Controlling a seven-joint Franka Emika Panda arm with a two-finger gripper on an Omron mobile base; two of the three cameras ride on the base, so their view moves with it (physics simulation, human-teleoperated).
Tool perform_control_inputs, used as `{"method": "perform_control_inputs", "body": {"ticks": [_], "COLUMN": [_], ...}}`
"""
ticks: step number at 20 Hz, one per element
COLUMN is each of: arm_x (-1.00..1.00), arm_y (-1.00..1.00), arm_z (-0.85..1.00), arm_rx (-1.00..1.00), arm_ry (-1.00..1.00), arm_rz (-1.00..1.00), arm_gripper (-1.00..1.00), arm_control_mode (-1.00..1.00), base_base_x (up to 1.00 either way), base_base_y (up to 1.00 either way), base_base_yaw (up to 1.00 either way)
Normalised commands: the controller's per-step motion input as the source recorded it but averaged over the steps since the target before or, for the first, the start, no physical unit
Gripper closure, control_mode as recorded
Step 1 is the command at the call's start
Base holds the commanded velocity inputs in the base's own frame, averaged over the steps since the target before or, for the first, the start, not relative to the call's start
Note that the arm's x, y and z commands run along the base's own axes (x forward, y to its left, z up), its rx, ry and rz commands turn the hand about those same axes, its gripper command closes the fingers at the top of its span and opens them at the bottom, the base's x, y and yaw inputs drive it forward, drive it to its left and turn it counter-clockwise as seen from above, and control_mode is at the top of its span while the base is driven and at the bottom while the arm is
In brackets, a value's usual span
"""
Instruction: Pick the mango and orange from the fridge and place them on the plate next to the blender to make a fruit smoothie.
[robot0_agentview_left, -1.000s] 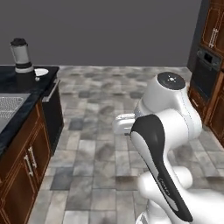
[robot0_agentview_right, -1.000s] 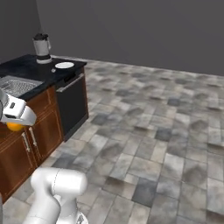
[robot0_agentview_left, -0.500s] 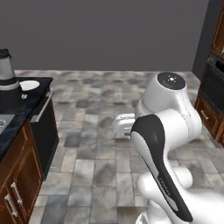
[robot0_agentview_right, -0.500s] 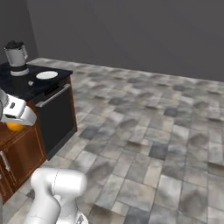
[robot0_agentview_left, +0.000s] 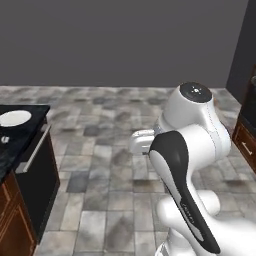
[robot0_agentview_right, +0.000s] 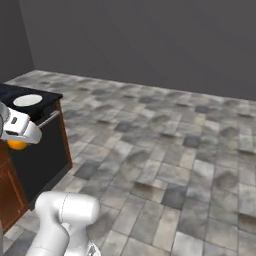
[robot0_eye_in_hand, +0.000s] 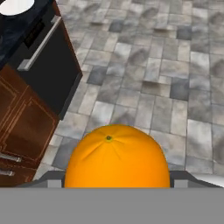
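The orange (robot0_eye_in_hand: 117, 157), round and bright, sits between the jaws of my gripper (robot0_eye_in_hand: 117, 176), which is shut on it. In the right base view the gripper (robot0_agentview_right: 19, 139) hangs at the far left, in front of the counter, with the orange (robot0_agentview_right: 17, 145) showing under the hand. The white plate (robot0_agentview_left: 14, 118) lies on the black counter at the left; it also appears as a white plate (robot0_agentview_right: 27, 100) from the right side and as a plate (robot0_eye_in_hand: 15, 5) at the hand view's top left corner. The mango, the fridge and the blender are out of view.
A black appliance front with a long bar handle (robot0_agentview_left: 33, 150) stands under the black counter (robot0_agentview_left: 15, 140). Brown wooden cabinets (robot0_eye_in_hand: 22, 118) adjoin it. Grey tiled floor (robot0_agentview_right: 165, 150) stretches to the right. Another brown cabinet (robot0_agentview_left: 246, 142) stands at the far right.
The whole scene has slid left as the base moved: the counter shifted toward the left edge and the blender left the frame. The gripper still holds the orange.
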Motion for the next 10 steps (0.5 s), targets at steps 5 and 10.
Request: {"method": "perform_control_inputs", "body": {"ticks": [5, 10], "arm_x": [0.00, 0.00], "arm_y": [0.00, 0.00], "arm_z": [0.00, 0.00], "arm_rx": [0.00, 0.00], "arm_ry": [0.00, 0.00], "arm_rz": [0.00, 0.00], "arm_gripper": [1.00, 1.00], "arm_control_mode": [1.00, 1.00], "base_base_x": [1.00, 1.00], "base_base_y": [0.09, 0.00], "base_base_yaw": [0.06, 0.37]}}
